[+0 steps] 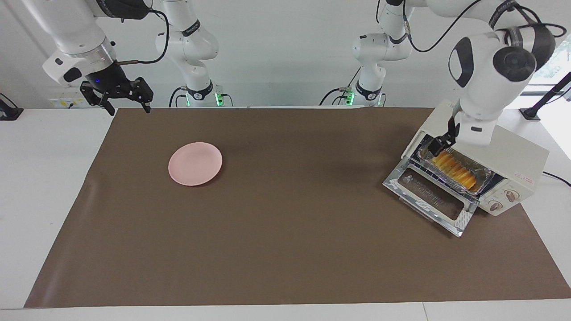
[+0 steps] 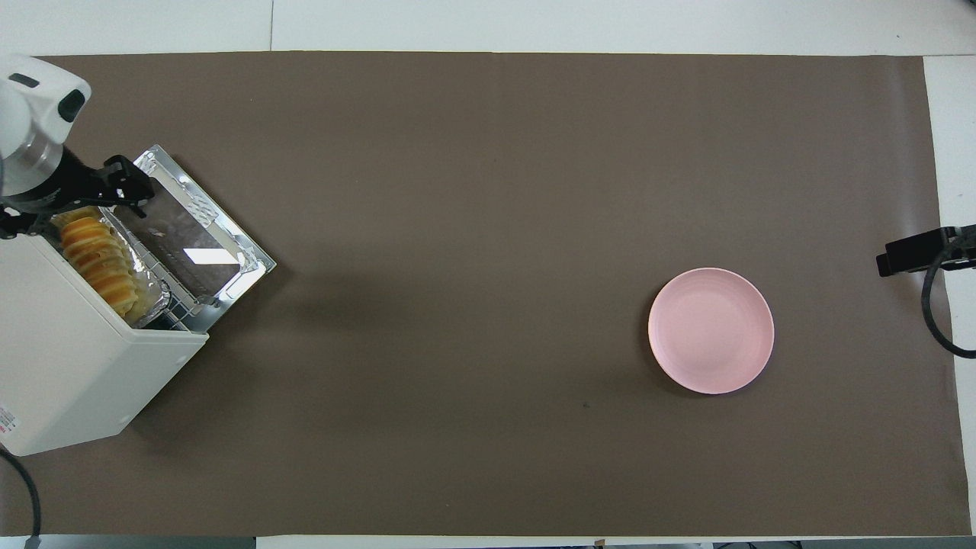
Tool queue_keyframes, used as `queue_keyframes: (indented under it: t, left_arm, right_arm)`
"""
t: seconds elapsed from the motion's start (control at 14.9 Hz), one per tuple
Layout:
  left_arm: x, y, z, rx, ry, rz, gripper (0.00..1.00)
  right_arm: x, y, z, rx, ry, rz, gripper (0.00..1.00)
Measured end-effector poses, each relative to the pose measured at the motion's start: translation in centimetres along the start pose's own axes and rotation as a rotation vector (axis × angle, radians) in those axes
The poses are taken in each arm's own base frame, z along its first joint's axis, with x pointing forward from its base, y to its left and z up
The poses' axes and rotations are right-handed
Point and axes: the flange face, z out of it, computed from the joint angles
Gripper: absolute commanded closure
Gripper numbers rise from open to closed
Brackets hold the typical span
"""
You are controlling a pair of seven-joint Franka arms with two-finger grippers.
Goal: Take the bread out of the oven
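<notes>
- Bread [image 1: 453,170] lies in a foil tray [image 1: 482,173] on the rack of the open oven [image 1: 524,162], at the left arm's end of the worktop [image 1: 285,249].
- Left gripper [image 1: 439,145] is over the bread's end nearer the robots; it is open and holds nothing.
- Right gripper [image 1: 126,103] waits, open and holding nothing, near the pink plate [image 1: 195,163].

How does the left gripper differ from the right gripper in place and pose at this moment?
The left gripper is high, over one end of the bread in the foil tray at the open oven; the right gripper hangs in the air over the table edge, at nothing. The left arm works; the right arm waits. The plate lies toward the right arm's end.
</notes>
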Motion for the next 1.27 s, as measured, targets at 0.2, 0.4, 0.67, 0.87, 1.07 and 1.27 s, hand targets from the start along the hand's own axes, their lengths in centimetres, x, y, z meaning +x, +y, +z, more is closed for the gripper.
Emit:
queue_keyframes:
  t: [0.2,0.4,0.67,0.87,1.07,1.27]
  left_arm:
    - [2.6,2.3,3.5,0.004,0.034,-0.068,0.0]
    - [3.3,1.1,6.1,0.036,0.032,-0.11,0.0]
    - [2.9,-0.5,8.8,0.03,0.043,-0.118,0.0]
    - [1.6,-0.1,11.6,0.018,0.049,-0.098,0.0]
    - [0.6,0.3,13.6,0.006,0.057,-0.085,0.19]
    - [0.3,0.4,14.4,0.007,0.052,-0.081,0.65]
  right_arm:
    - [0.0,0.2,0.0,0.0,0.0,0.004,0.0]
    - [0.0,0.2,0.0,0.0,0.0,0.004,0.0]
    - [0.0,0.2,0.0,0.0,0.0,0.004,0.0]
    - [0.0,0.2,0.0,0.0,0.0,0.004,0.0]
    - [0.0,0.2,0.0,0.0,0.0,0.004,0.0]
    - [0.0,0.2,0.0,0.0,0.0,0.004,0.0]
